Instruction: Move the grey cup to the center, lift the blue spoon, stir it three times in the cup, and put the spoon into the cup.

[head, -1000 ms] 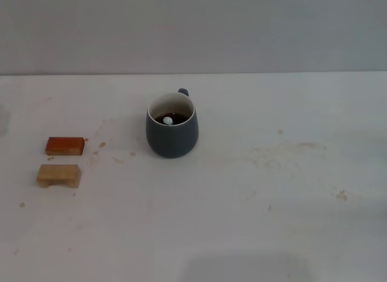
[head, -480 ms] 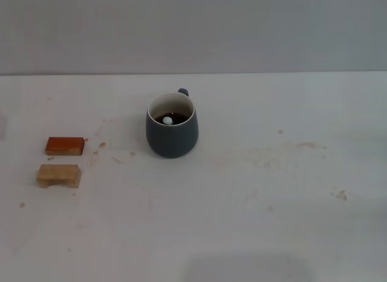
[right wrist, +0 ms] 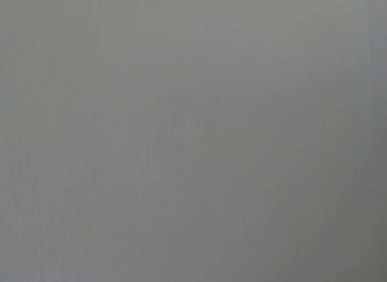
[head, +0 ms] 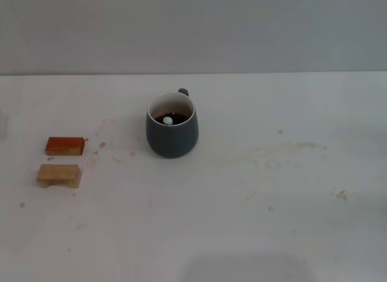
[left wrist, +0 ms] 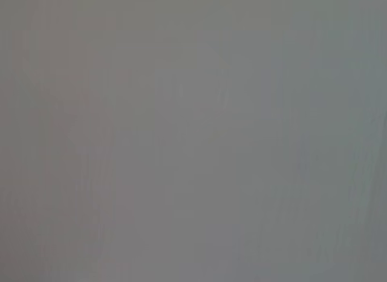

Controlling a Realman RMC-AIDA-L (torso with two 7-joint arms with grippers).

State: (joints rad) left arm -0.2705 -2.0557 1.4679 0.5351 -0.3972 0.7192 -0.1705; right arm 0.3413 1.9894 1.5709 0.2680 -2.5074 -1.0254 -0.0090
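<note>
Blue-grey ceramic, the grey cup (head: 172,132) stands mid-table with the blue spoon (head: 167,120) already resting in its dark liquid, so you seem finished, though neither claw appears, the left being open and the right partly open.

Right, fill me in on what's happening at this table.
Nothing is being handled at this moment; neither gripper is in view, and both wrist cameras show only blank grey. The grey cup stands on the white table with dark liquid inside and the blue spoon's pale end poking up out of it. An orange block and a tan block lie apart from the cup toward the robot's left. From how things lie, the spoon is already in the cup.
</note>
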